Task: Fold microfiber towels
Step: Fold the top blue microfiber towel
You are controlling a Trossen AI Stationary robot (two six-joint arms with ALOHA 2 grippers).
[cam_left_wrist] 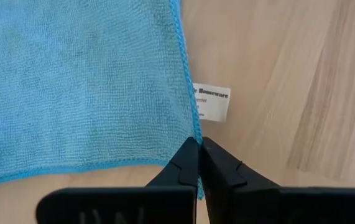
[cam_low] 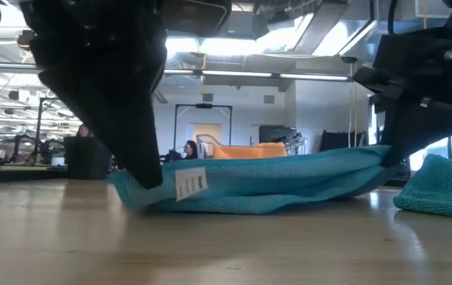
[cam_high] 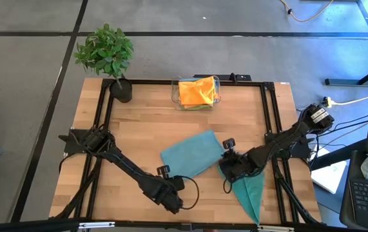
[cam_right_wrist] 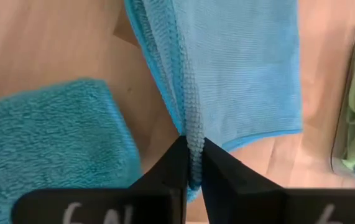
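Note:
A teal microfiber towel lies near the table's middle, its middle on the wood and both ends raised a little in the low view. My left gripper is shut on its near left corner, by the white label. My right gripper is shut on its right end. A second, folded teal towel lies flat at the near right. An orange towel sits in the clear bin. My left gripper pinches the towel's corner between its two fingers, just below the label, coming from the table's left side and slanting down. The corner is lifted a little and the cloth sags from it to the table. My right gripper pinches the towel's right end at a bunched edge between its two fingers; several layers seem gathered there. It comes from the table's right side, slanting down. That end is lifted and the cloth slopes slack down to the table.
The clear plastic bin stands at the far edge with orange and green cloth inside. A potted plant stands at the far left corner. A black frame runs around the table. Bare wood lies left of the towel.

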